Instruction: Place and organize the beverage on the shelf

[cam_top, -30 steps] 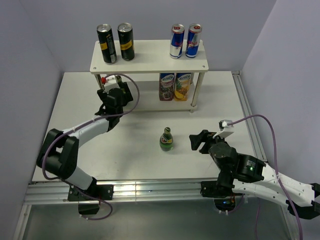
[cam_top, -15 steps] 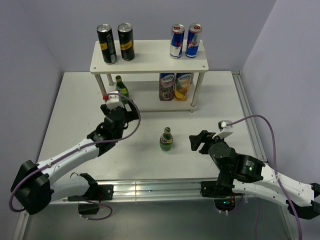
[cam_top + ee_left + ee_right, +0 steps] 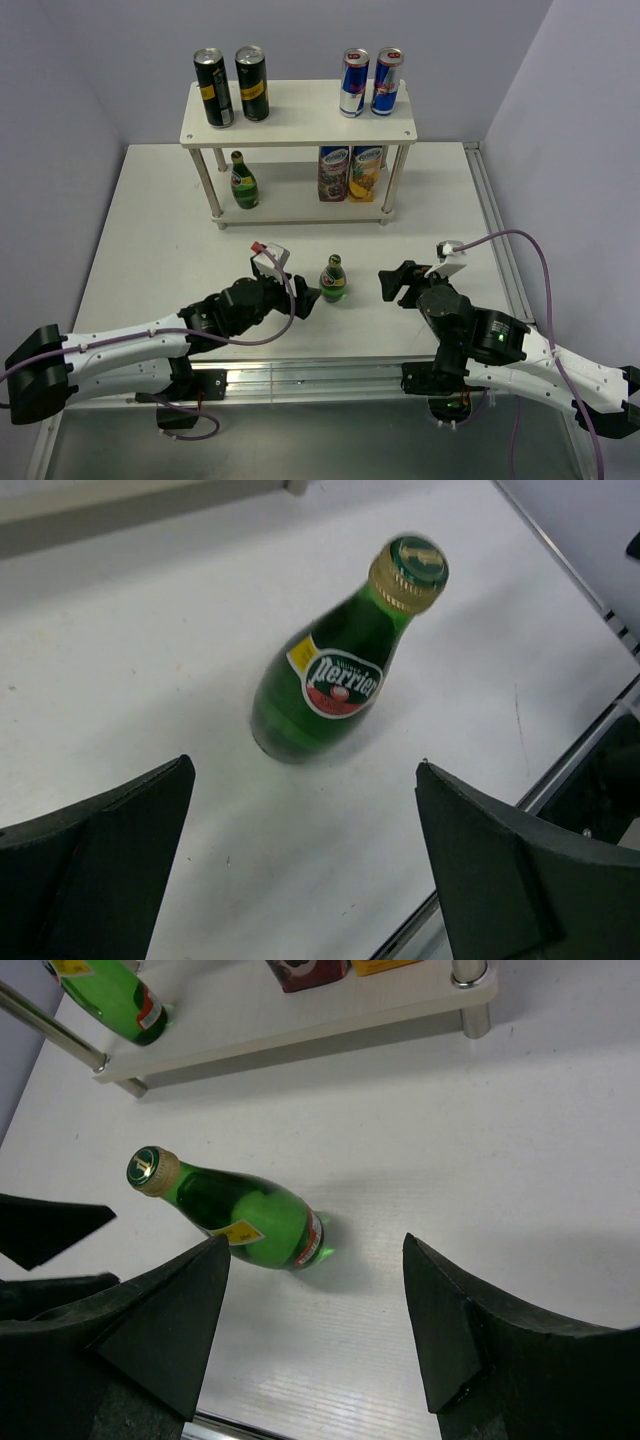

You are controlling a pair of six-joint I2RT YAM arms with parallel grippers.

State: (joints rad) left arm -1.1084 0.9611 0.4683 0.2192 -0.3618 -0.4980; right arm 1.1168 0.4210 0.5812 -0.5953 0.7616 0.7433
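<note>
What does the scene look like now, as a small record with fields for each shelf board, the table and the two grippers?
shelf top board: two black cans left, two blue-and-silver cans right, all upright
shelf lower board: one green bottle left, two juice cartons right
table: second green bottle, upright, not gripped
left gripper: open, facing that bottle from its left, not touching
right gripper: open, on its right, apart
remaining: one bottle to shelve

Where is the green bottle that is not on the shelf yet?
The green bottle stands upright on the table in the top view, in front of the shelf, between the left gripper and right gripper, nearer the left.
</note>
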